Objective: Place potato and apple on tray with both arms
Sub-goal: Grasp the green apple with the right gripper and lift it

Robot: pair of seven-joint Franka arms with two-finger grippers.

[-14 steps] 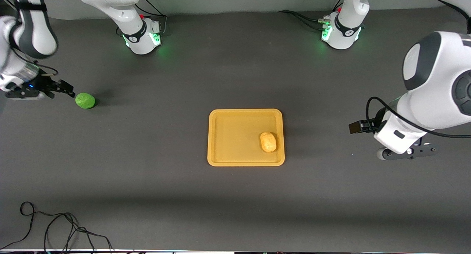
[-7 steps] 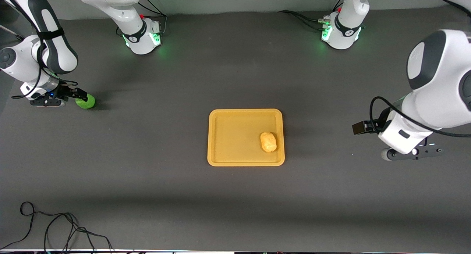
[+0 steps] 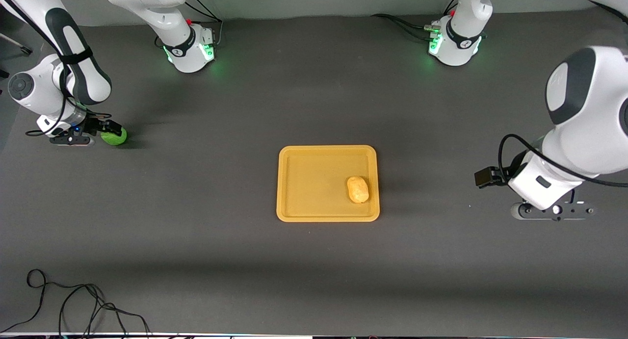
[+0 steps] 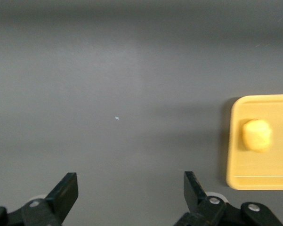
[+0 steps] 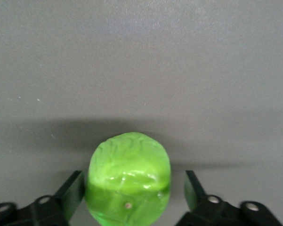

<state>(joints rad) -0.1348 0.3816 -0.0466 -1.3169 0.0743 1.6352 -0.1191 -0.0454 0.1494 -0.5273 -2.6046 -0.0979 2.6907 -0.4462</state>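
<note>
One tray (image 3: 304, 182), yellow-orange and rectangular, lies flat near the middle of the dark worktop (image 3: 314, 260). One potato (image 3: 357, 189) rests inside it, at the end of the tray toward the left arm's side, just inside the rim; the left wrist view shows the same potato (image 4: 257, 135) on the tray (image 4: 273, 176), well apart from that arm's fingers.

One apple (image 3: 115, 137), bright green, sits on the worktop toward the right arm's end, well apart from the tray and farther from the front camera than it. The right end effector (image 3: 105, 130) is down at the apple. In the right wrist view the apple (image 5: 128, 176) stands between the two fingers (image 5: 71, 193); one finger touches its side, while the second stands clear of it with a gap of worktop showing. The jaws are still almost fully open around the fruit and not clamped on it, and the apple rests on the worktop.

The left end effector (image 3: 552, 210) hangs above bare worktop toward the left arm's end, beside the tray and well apart from it. Its two fingers (image 4: 66, 193) are spread wide with nothing between them.

Two arm bases stand along the edge of the worktop farthest from the front camera. One black cable (image 3: 73, 304) lies looped at the corner nearest the front camera, on the right arm's end.
</note>
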